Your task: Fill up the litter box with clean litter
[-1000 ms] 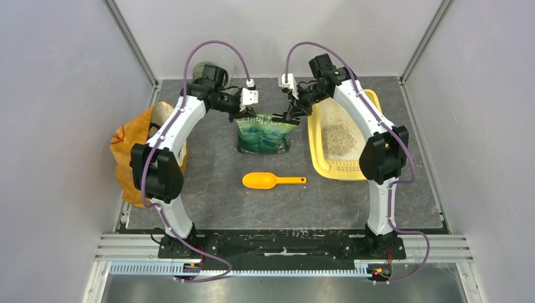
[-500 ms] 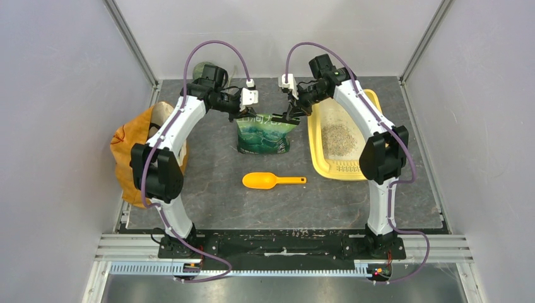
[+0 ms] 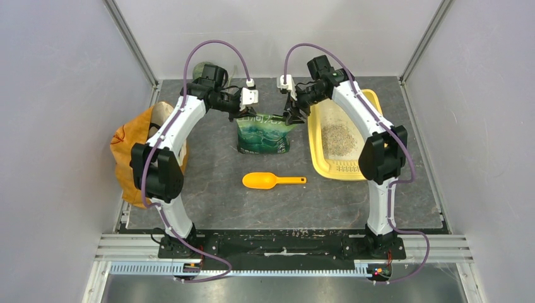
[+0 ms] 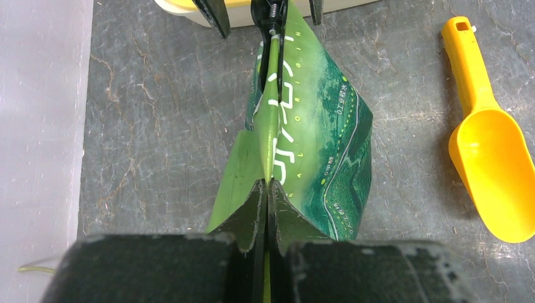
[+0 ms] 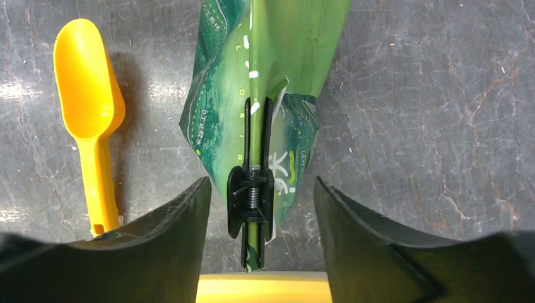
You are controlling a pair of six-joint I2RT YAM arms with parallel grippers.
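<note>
Grey stone-look tabletop [image 3: 214, 196]: right gripper [image 5: 260, 189] is just letting go of the black clip [image 5: 251, 202].
I am seeing its jaws, pinched a second ago, now standing wide either side of the clip, which is gripping the green pouch [image 4: 315, 145] at its top seam. Left gripper [image 4: 266, 189] is clamping the seam's other end. I am judging the pouch resealed and the pouring finished. Litter box [image 3: 313, 146] is sitting beside the pouch, with clean litter [image 3: 337, 136] lying as a speckled grey-beige patch mid-basin.
</note>
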